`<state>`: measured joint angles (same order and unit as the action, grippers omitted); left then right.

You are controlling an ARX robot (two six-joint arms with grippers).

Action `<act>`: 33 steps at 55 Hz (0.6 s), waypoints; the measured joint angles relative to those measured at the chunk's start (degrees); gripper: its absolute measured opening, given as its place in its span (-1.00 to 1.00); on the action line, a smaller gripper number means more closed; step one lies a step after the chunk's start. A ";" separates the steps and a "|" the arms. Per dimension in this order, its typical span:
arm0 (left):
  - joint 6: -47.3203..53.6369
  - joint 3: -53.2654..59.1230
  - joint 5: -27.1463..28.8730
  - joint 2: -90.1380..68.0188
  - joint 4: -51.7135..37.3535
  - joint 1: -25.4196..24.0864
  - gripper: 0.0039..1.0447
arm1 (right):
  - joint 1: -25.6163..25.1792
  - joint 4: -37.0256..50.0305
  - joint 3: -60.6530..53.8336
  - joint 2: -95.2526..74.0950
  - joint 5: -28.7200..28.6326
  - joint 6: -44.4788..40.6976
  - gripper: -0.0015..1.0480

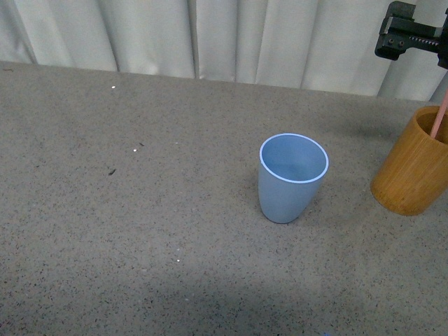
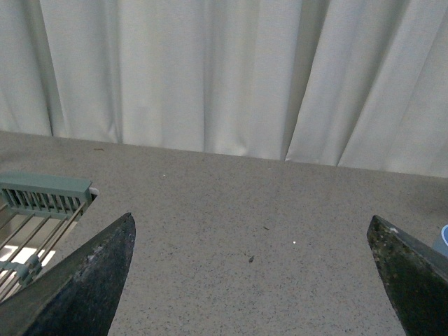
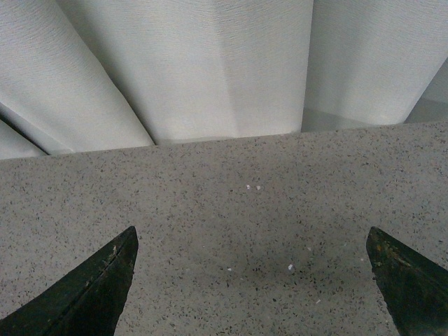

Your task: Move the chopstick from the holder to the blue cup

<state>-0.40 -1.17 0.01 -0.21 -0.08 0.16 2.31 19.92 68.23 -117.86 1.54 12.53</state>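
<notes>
Two vessels stand apart in the front view: the matte blue cup [image 1: 292, 178] mid-table and the grained wooden holder [image 1: 414, 162] at right, with the pink chopstick [image 1: 439, 117] leaning inside it. In the left wrist view, the left gripper [image 2: 250, 218] has its jaws wide and empty over the speckled tabletop [image 2: 210, 182]. In the right wrist view, the right gripper [image 3: 251, 231] is likewise wide and empty.

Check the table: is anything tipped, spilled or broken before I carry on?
Nothing stands out. The blue cup stands upright and looks empty. The wooden holder is upright too, partly cut off by the front view's right edge, with the pink chopstick leaning inside it. The table shows only a few small specks.
</notes>
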 joint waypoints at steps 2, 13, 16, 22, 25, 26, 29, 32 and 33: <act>0.00 0.00 0.00 0.00 0.00 0.00 0.88 | 0.00 0.24 0.00 -0.02 -0.09 0.28 0.78; -0.02 -0.02 0.00 0.00 0.00 0.00 0.88 | 0.04 1.97 -0.90 -0.11 -0.46 0.83 -0.03; 0.00 0.00 0.00 0.00 0.00 0.00 0.88 | 0.04 2.25 -1.44 -0.11 -0.55 0.85 -0.23; 0.00 -0.02 0.00 0.00 0.00 0.00 0.88 | 0.04 3.10 -2.73 0.31 -0.52 0.50 -0.67; 0.00 -0.02 0.00 0.00 0.00 0.00 0.88 | 0.02 3.34 -3.26 0.90 -0.57 0.28 -0.76; 0.00 -0.02 0.00 0.00 0.00 0.00 0.88 | 0.00 3.41 -3.32 0.98 -0.57 0.31 -0.76; 0.00 -0.02 0.00 0.00 0.00 0.00 0.88 | -0.04 3.50 -3.65 1.55 -0.59 0.28 -0.76; 0.00 0.00 0.00 0.00 0.00 0.00 0.88 | -0.09 3.61 -3.96 2.21 -0.63 0.31 -0.76; 0.00 -0.02 0.00 0.00 0.00 0.00 0.88 | -0.11 3.61 -4.04 2.45 -0.70 0.28 -0.76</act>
<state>-0.40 -1.19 0.01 -0.21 -0.08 0.16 2.20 23.53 64.18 -115.42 0.84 12.82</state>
